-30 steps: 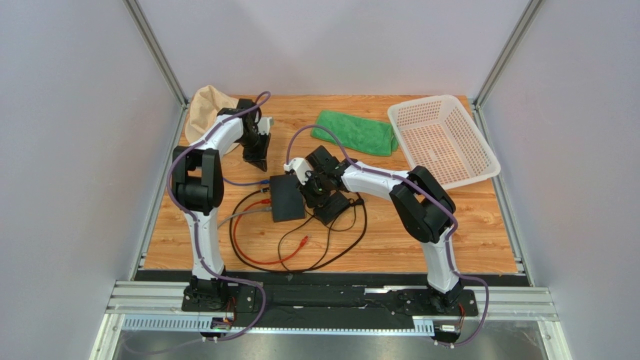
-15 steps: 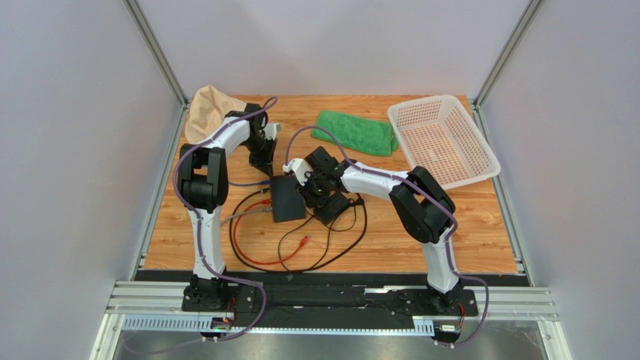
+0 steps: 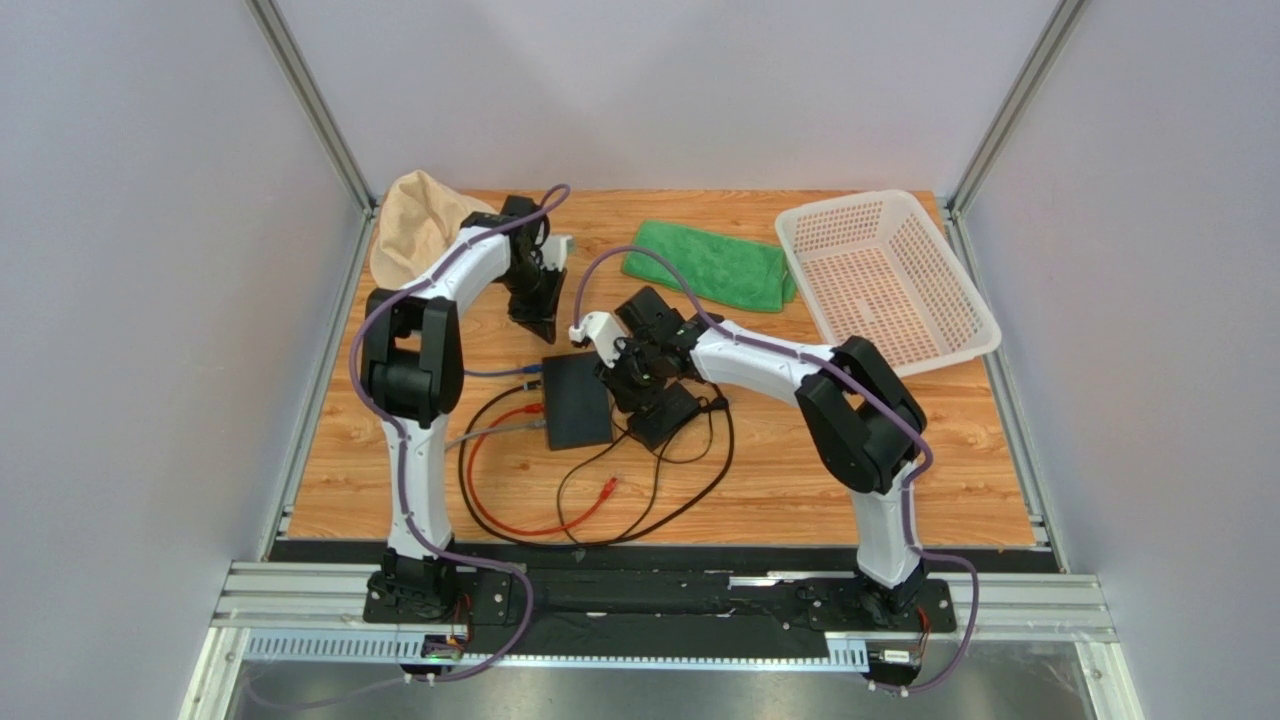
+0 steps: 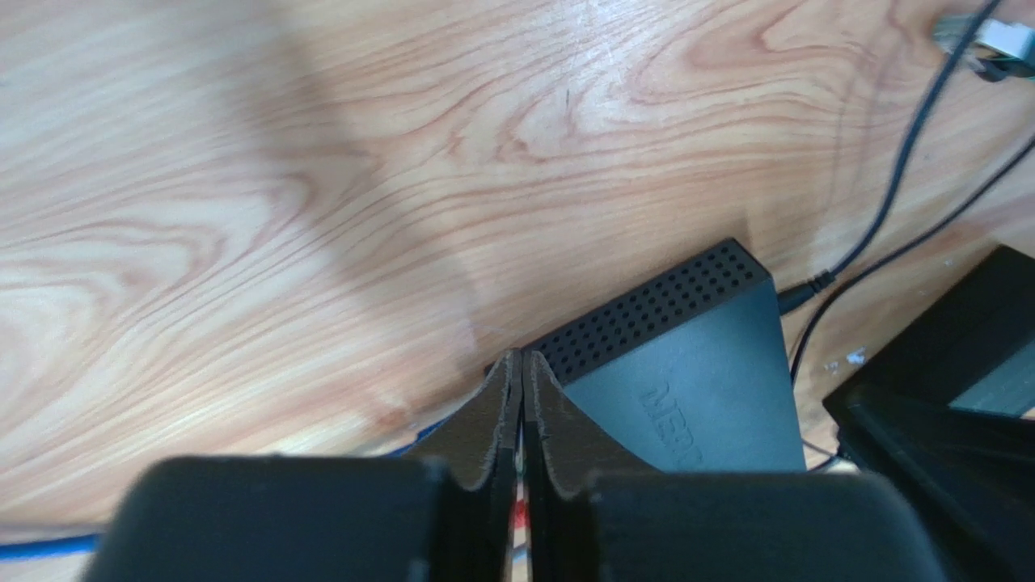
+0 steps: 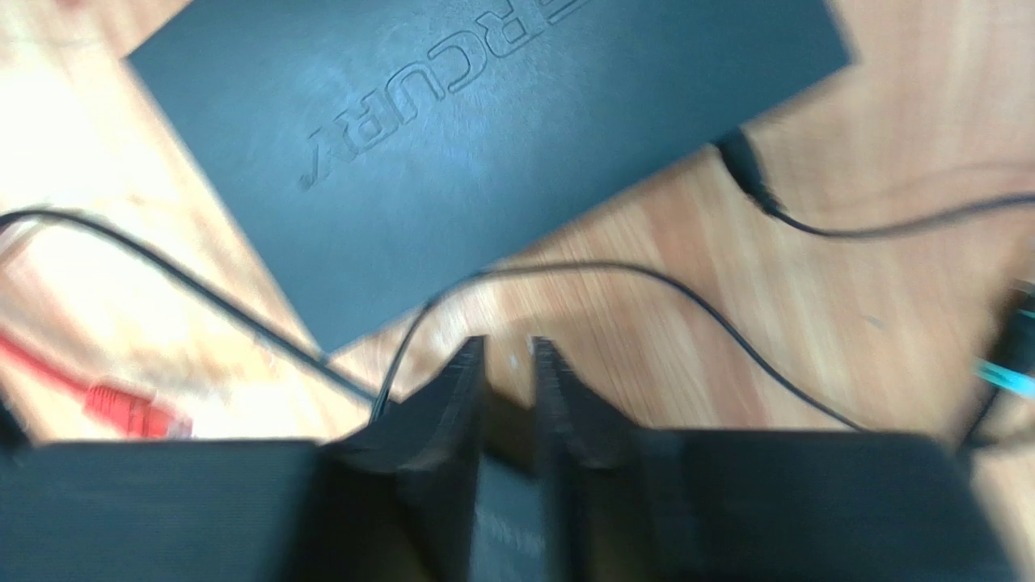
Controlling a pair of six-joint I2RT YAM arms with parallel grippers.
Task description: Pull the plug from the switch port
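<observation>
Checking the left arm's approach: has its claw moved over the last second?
Yes. In the top view the left claw has shifted rightward, away from the beige cloth and nearer the green cloth.

Blk switch box (image 5: 486,133) top — embossed "MERCURY", partly cropped.

Top view: switch (image 3: 576,401) ports and any plug in them are too small to resolve, and the power adapter (image 3: 672,414) is mostly visible beside the right gripper (image 3: 751,357). Right wrist view is motion-blurred throughout: switch cut off by the top edge, red connector (image 5: 128,410) smeared at left. Left wrist view: near end of the switch is hidden behind the left gripper (image 4: 522,394), port face not visible.
</observation>
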